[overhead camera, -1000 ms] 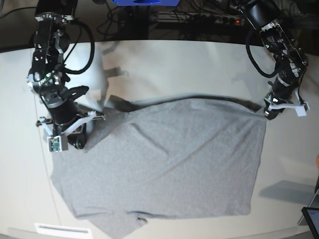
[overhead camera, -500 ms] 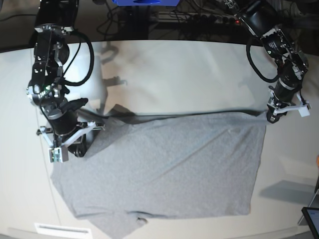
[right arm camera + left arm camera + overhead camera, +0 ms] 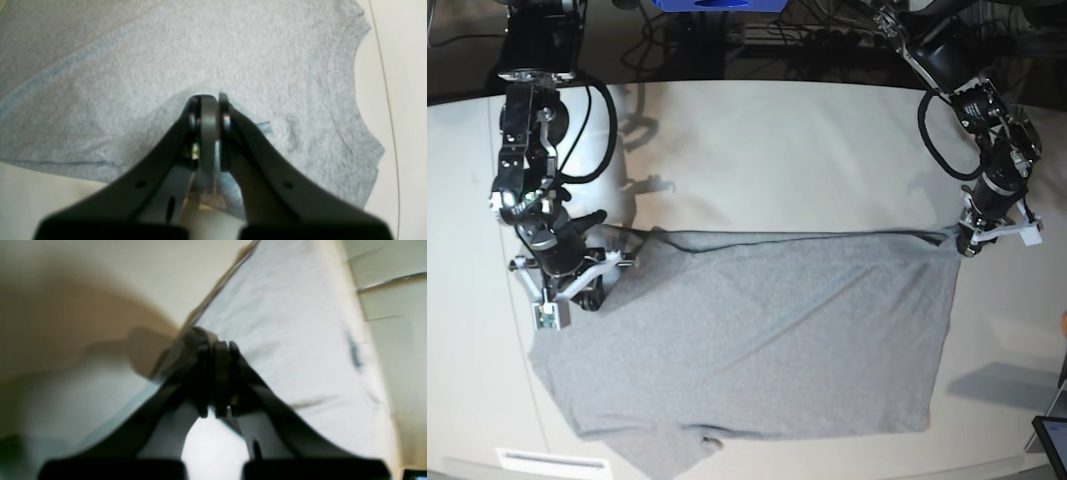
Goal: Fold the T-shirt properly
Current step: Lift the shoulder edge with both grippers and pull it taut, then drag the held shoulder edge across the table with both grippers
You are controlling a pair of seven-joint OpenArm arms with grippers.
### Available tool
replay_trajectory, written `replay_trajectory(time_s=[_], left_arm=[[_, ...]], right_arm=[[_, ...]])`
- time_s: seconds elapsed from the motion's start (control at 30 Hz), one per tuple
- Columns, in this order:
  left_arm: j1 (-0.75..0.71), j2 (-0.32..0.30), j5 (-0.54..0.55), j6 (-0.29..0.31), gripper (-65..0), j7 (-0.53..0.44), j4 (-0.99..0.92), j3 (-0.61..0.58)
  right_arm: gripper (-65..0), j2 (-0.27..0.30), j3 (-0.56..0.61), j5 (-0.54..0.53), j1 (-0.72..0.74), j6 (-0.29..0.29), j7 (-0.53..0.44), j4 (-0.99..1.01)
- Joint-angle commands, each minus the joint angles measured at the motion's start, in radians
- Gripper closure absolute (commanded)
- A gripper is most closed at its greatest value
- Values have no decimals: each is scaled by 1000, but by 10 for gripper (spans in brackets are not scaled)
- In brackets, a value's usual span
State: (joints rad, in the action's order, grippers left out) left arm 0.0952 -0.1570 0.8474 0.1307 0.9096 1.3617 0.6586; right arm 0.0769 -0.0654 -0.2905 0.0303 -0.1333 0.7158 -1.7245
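Pale table [image 3: 787,150] — black cables [image 3: 817,40] behind

The left wrist view is strongly out of focus: the left pincer [image 3: 215,380] is only a dark shape, and the T-shirt [image 3: 283,340] looks washed out to white, so its weave and edges cannot be read. A dark smudge [image 3: 355,350] on the cloth is perhaps print, but it is too blurred to tell. In the right wrist view, the right pincer [image 3: 208,133] hides the fabric between its tips. In the base view, the counter [image 3: 777,140] is cut off by the frame on the left and right, and the shirt's lower corner touches the bottom edge.
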Motion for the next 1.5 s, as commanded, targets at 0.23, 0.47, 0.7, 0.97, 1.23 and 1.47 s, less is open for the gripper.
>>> replay_trajectory(time_s=[0.23,0.47,0.7,0.97,1.23,1.47], left_arm=[[18,-20,-55,13,-3,-17,23,2],[44,-20,-56,13,-133,-17,25,2],[47,-22,-55,13,-311,-17,118,3],[-33,-42,-58,14,-319,-14,312,-7],[-228,-72,-92,14,-324,-16,419,0],[-294,-69,-124,14,-321,-17,431,0]], right_arm=[[-33,4,-7,-8,18,-1,-26,-10],[-196,4,-7,-8,18,1,-26,-10],[-332,4,-7,-6,18,1,-26,-10],[-344,47,-11,-6,-31,1,-25,-87],[-351,-29,-184,-14,-135,-2,89,-160],[-428,-91,-345,-304,-227,-99,110,-193]])
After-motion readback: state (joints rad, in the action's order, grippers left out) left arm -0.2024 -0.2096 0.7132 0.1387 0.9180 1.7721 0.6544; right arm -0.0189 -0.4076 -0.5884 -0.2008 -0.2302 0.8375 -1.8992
